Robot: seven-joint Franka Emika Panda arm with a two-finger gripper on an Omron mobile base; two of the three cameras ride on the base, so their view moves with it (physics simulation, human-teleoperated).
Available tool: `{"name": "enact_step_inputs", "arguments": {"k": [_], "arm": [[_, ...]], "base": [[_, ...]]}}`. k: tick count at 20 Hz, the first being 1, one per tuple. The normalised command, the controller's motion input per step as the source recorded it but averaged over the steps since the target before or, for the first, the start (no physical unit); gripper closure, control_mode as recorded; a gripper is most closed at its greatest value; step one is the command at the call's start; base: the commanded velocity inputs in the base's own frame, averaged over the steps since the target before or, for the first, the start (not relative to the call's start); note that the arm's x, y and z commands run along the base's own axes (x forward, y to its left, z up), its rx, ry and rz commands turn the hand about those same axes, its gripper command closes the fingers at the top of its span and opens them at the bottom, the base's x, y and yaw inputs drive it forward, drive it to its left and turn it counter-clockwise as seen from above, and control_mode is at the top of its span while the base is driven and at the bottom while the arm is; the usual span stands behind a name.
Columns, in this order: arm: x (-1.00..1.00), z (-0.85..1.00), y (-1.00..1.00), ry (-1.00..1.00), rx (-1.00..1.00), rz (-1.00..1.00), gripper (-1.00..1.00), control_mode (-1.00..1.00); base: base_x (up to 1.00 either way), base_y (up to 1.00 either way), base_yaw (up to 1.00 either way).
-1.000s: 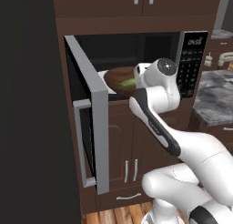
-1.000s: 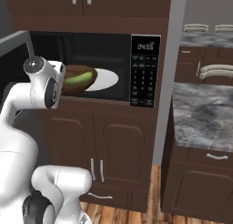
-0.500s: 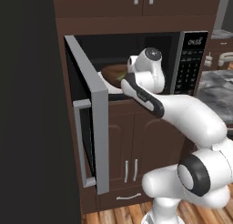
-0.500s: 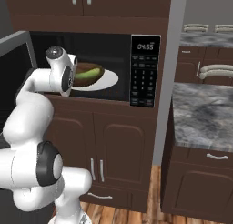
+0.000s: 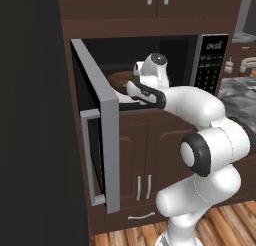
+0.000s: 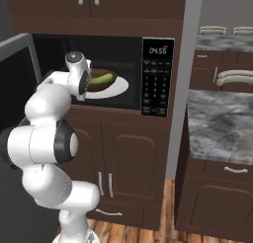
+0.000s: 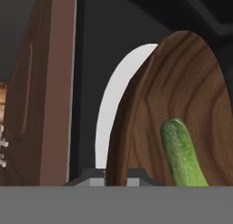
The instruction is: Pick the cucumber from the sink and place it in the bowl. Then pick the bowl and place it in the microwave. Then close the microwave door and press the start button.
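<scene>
Bowl with cucumber sits on the white plate inside the microwave, left of centre in the right base view.
The door stands open at the left of the left base view. In the hand view the jaws' tips sit at the bottom, nearly closed on the bowl's rim, with the cucumber at lower right.

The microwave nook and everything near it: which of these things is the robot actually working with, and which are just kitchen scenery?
Part of the job:
- microwave
- microwave door, standing open
- wooden bowl on the white turntable plate
- cucumber in the bowl
- gripper at the bowl's rim

Just scenery:
- keypad panel
- lower cabinets
- grey stone counter
- wood floor
</scene>
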Motion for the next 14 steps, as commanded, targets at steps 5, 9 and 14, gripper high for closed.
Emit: {"name": "enact_step_inputs", "arguments": {"k": [5, 9, 14], "arm": [[0.3, -0.3, 0.0, 0.0, 0.0, 0.06, 1.0, -1.0], [0.74, -0.2, 0.0, 0.0, 0.0, 0.02, 1.0, -1.0], [0.62, -0.32, 0.0, 0.0, -0.03, 0.0, 1.0, -1.0]], "base": [[0.0, 0.0, 0.0], [0.0, 0.0, 0.0], [0.0, 0.0, 0.0]]}}
